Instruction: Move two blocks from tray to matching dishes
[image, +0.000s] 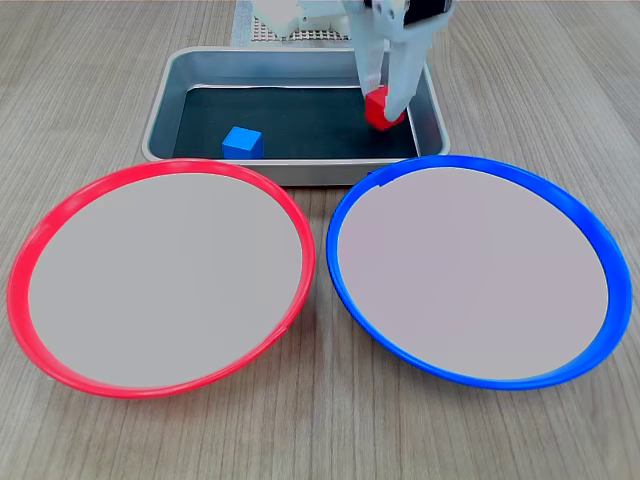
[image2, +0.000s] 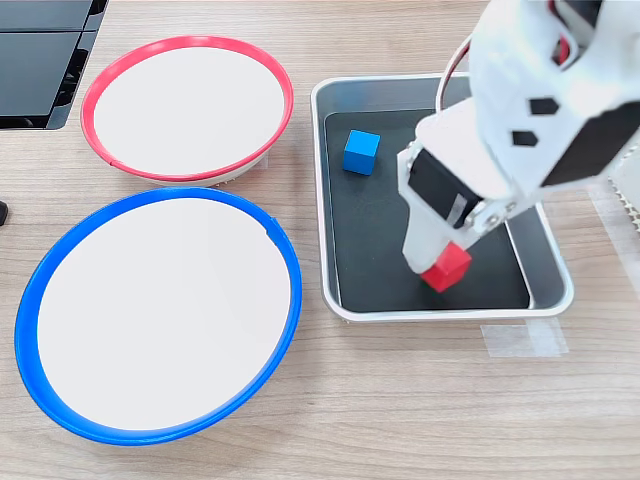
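Wood-grain table (image: 100, 60) held tray (image: 165, 100), both dishes. Gripper (image: 385, 100) clamped red block (image: 378, 108); blue block (image: 242, 142) apart.

You're at a lab-style bench: wood-grain tabletop (image: 100, 70), tape (image2: 523, 340) lower right in the second exterior view.

The arm (image2: 545, 95) is white moulded plastic with black motor blocks set into it. Small black rectangular holes mark its shell. A thin red and white cable loops beside it. Its fingers (image: 400, 75) are white.
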